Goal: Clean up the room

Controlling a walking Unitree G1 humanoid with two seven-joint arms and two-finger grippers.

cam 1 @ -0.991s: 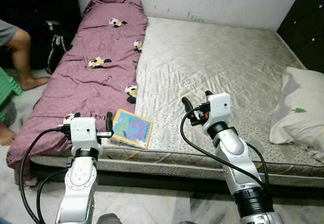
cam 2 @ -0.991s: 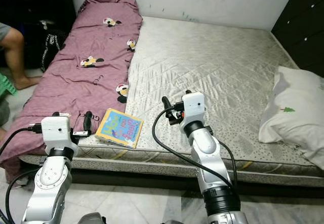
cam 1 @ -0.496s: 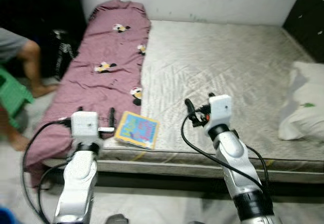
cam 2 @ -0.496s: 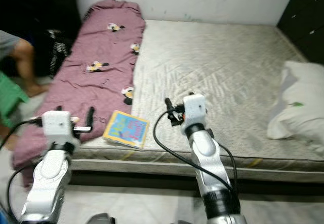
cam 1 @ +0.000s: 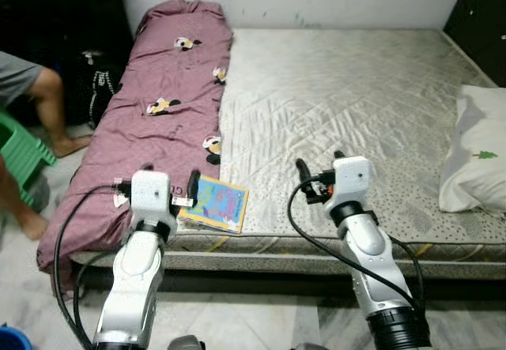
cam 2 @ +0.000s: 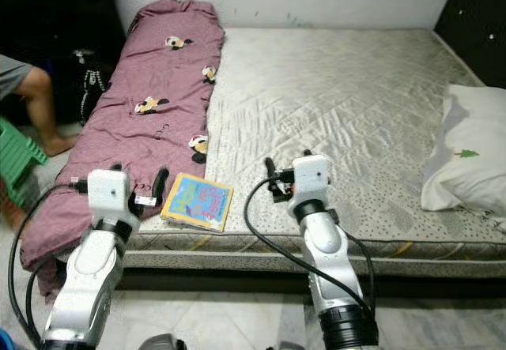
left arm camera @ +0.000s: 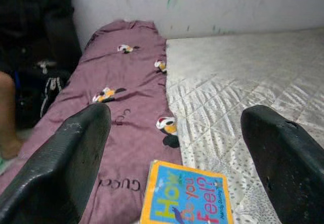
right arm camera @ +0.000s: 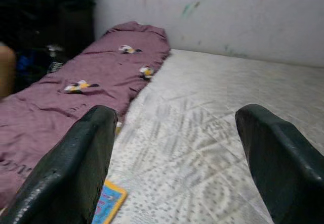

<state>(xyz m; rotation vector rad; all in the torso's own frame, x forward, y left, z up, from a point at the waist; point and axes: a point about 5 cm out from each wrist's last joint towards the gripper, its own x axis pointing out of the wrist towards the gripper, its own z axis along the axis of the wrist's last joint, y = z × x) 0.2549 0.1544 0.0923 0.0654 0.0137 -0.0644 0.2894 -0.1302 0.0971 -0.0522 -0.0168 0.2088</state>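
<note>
Book (cam 1: 213,203): one, colourful cover reading "How Do You Feel?", flat on the bed near the front edge, partly on the purple blanket's border and partly on the bare mattress; touched by neither claw.
Bed (cam 1: 348,89): one grey quilted mattress, low to the floor, against a white wall.
Blanket (cam 1: 162,101): one, purple with small cartoon prints, laid in a long strip down the robot's left side of the bed, draping over the near corner.
Pillow (cam 1: 477,156): one, white with a small green tree print, at the robot's right edge of the bed, well apart from the book.
Left claw (cam 1: 168,181): two black fingers spread wide, empty, hovering over the blanket's near edge just beside the book; in the left wrist view (left arm camera: 174,148) the book sits low between the two fingers.
Right claw (cam 1: 319,166): two black fingers spread wide, empty, above the bare mattress near the front edge, to the right of the book and apart from it; in the right wrist view (right arm camera: 174,148) a corner of the book shows by one finger.
Person (cam 1: 35,101): one, at the far left beside the bed, bare legs and grey shorts visible.
Stool (cam 1: 20,152): one, green plastic, next to the person's legs.
Bag (cam 1: 101,89): one, dark, on the floor between the person and the bed.
</note>
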